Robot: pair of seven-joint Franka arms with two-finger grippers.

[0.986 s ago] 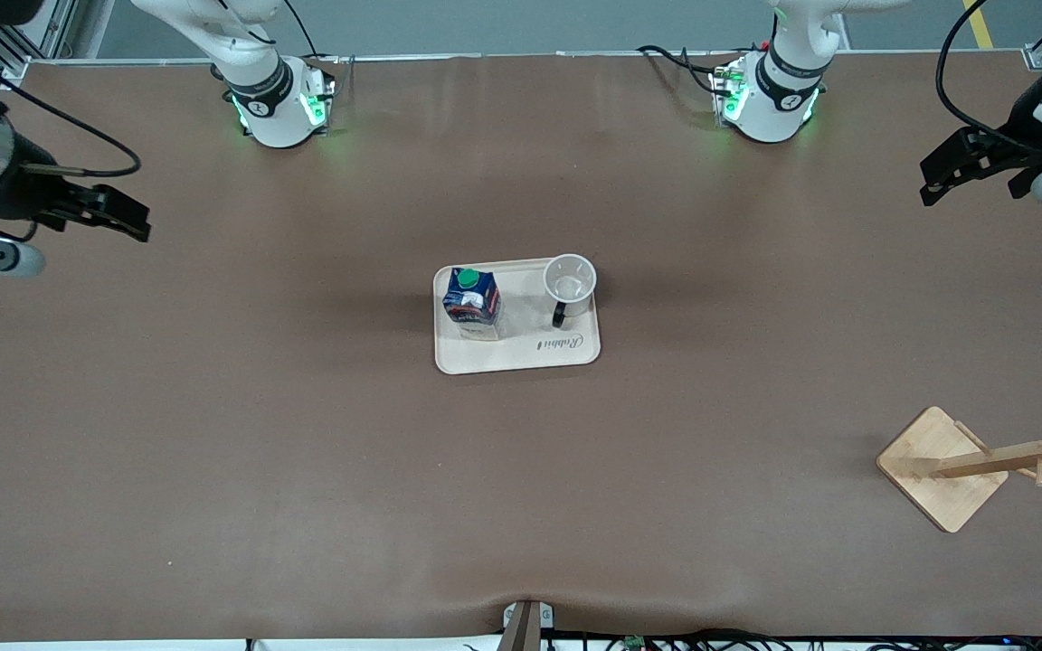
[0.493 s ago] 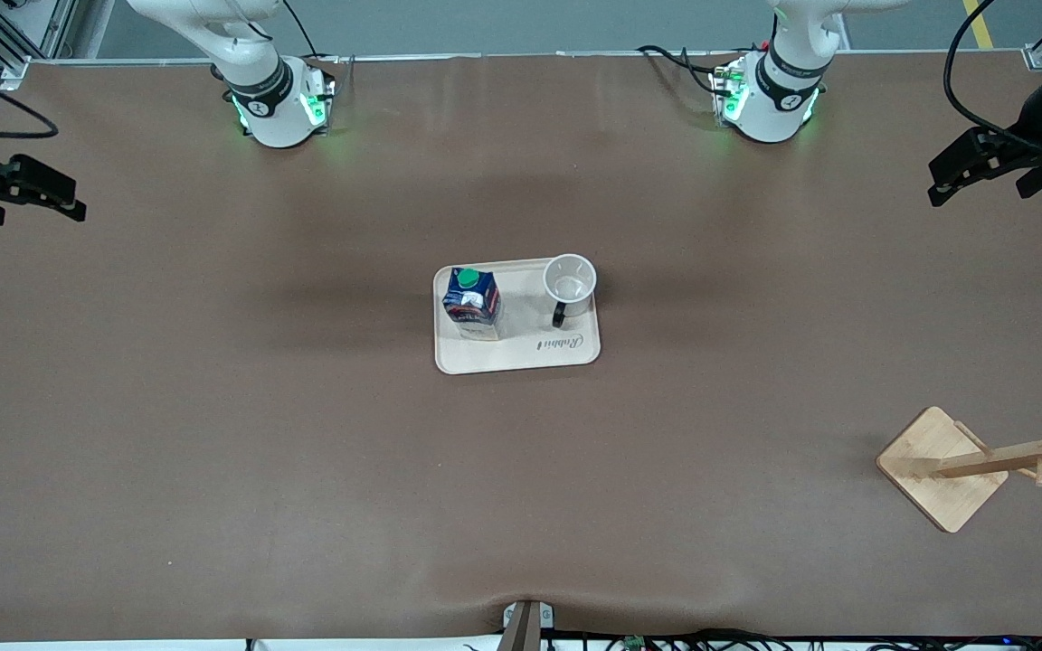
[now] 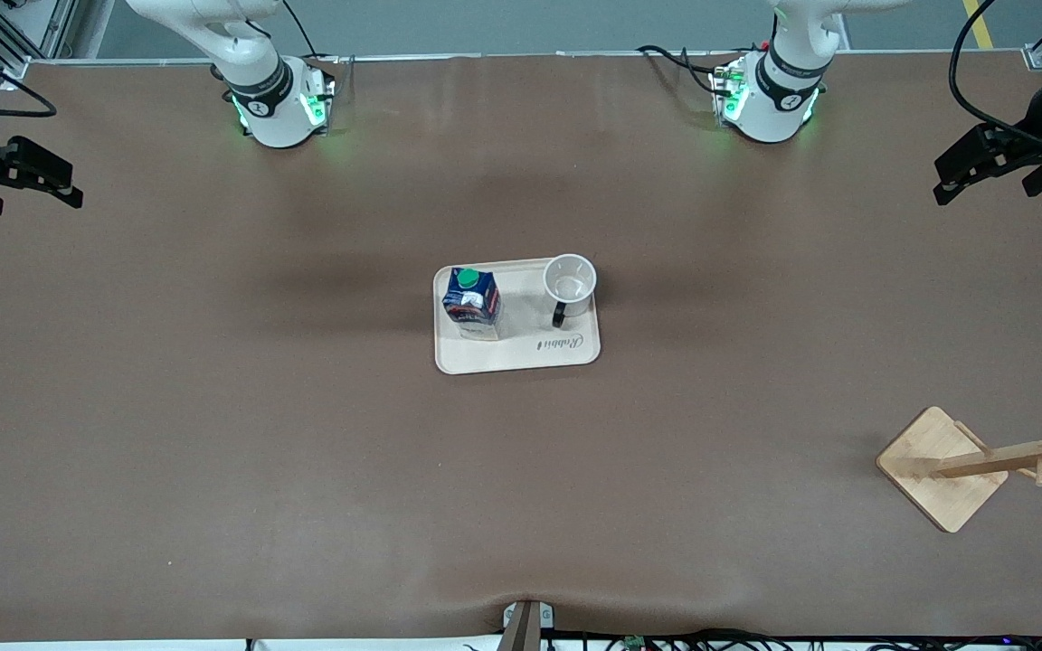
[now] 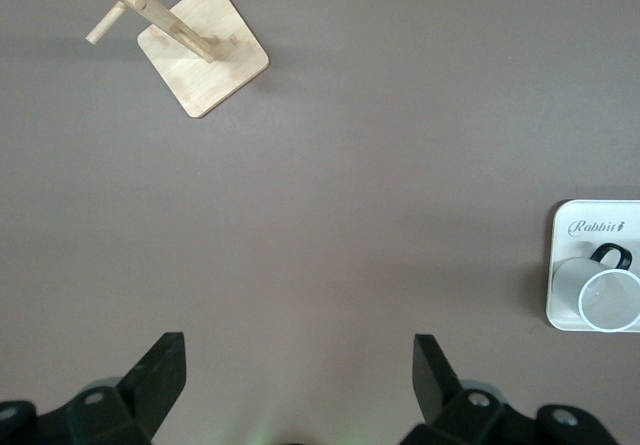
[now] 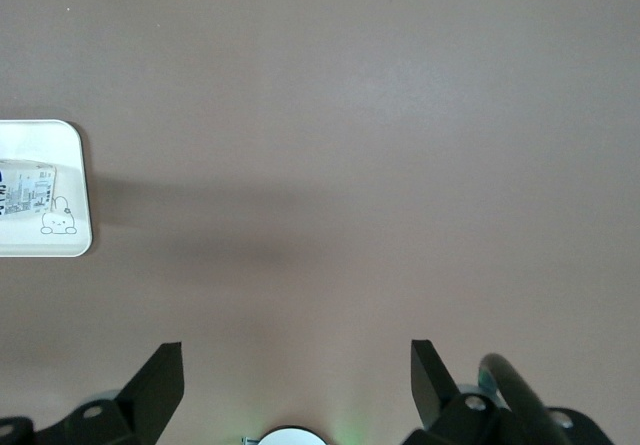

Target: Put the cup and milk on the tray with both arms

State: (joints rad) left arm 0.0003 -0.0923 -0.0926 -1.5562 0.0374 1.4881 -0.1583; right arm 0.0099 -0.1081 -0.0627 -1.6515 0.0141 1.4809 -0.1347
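Observation:
The cream tray (image 3: 521,354) lies at the table's middle. The dark-blue milk carton (image 3: 472,301) with a green cap stands on the tray toward the right arm's end. The white cup (image 3: 570,282) with a black handle stands on the tray toward the left arm's end. The left wrist view shows the cup (image 4: 605,295) and a tray corner (image 4: 558,265). The right wrist view shows a tray edge (image 5: 60,243) and part of the carton (image 5: 25,190). My left gripper (image 3: 960,172) is open and empty, up at the left arm's end. My right gripper (image 3: 42,176) is open and empty, up at the right arm's end.
A wooden mug rack with a square base (image 3: 942,468) and pegged post (image 3: 1027,452) stands toward the left arm's end, nearer the front camera than the tray; it shows in the left wrist view (image 4: 203,60). The arm bases (image 3: 277,104) (image 3: 770,99) stand at the table's back edge.
My right gripper has drawn away from the tray toward the right arm's end of the table. My left gripper has shifted slightly toward the left arm's end. Cup and milk have not moved.

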